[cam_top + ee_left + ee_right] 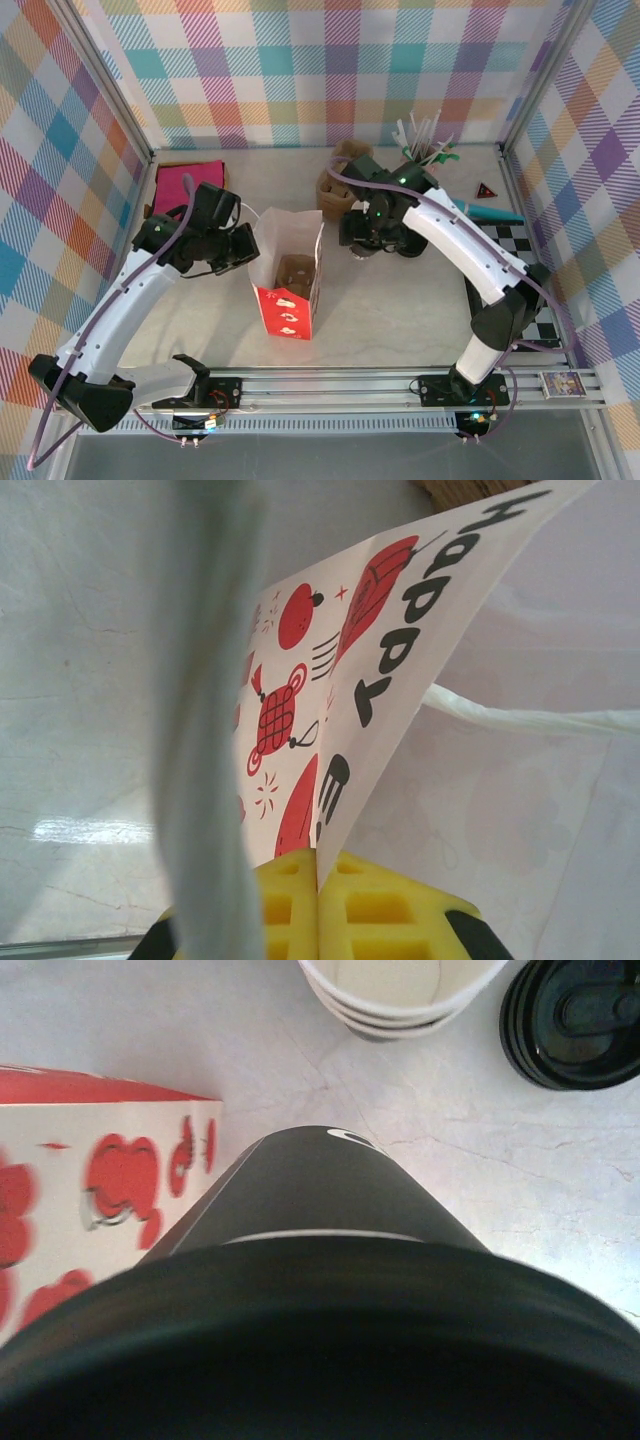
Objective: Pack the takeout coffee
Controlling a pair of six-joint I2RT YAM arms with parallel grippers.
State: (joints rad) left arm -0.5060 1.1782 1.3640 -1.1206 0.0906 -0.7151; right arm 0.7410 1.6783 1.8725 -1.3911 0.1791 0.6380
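Left gripper (318, 880) pinches bag (290, 270) rim; we hold it open. Right gripper (372, 232) hugs takeout coffee (320, 1220) between jaws; we lower upright, quickly.

Left arm (112, 308) arcs from its base toward the paper bag (288, 285), wrist bent in at the bag's left wall. Left gripper (318, 900): 2 yellow fingers (385, 912) pinched tight on the bag's rim. Right arm (455, 240) arches high, elbow right of the bag. Right gripper (370, 230) just right of the bag, jaws spread wide, clasping the takeout coffee (310, 1210).
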